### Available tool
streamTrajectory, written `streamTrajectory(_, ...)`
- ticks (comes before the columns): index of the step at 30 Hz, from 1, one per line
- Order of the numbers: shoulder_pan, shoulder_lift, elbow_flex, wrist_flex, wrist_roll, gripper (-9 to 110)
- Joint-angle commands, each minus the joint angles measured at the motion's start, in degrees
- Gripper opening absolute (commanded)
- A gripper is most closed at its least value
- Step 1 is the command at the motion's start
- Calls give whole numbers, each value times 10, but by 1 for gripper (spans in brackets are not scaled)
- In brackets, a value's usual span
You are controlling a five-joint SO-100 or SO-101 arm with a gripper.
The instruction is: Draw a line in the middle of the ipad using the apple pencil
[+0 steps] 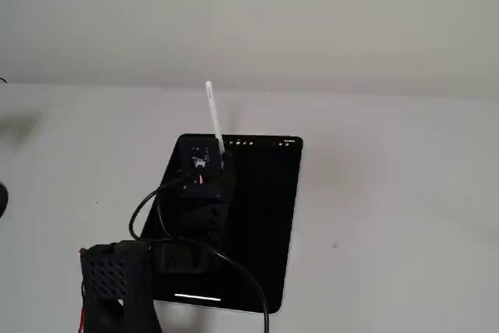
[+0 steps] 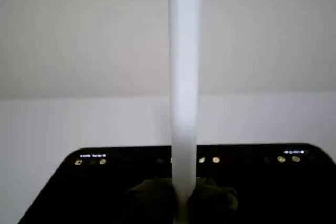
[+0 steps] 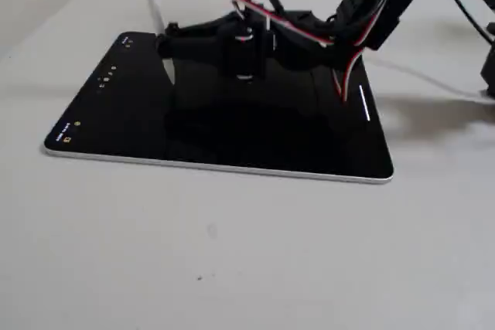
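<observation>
White table (image 1: 405, 193); ipad (image 1: 265, 224) flat; gripper (image 2: 181, 203) clamps apple pencil (image 1: 214, 115), near upright, tip down on screen.

No legible text; only blurred toolbar icons along the iPad (image 2: 105, 182) screen edge.

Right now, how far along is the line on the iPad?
Done: the tool is shut on the Apple Pencil, over the iPad near its toolbar end. In hand: pencil tip by the glass; contact unclear. Left: no stroke shows on the dark screen, so the whole line.
</observation>
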Motion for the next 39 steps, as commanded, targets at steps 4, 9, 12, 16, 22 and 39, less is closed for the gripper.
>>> streamTrajectory(4,-4,1,-36,-2,-2,1)
streamTrajectory(9,-3,-4,-34,-4,-4,1)
streamTrajectory(12,-1,-1,-31,-4,-4,1)
streamTrajectory(16,2,3,-18,-12,-8,1)
streamTrajectory(22,1,4,11,-36,-15,1)
streamTrajectory(39,-7,37,131,-111,-18,1)
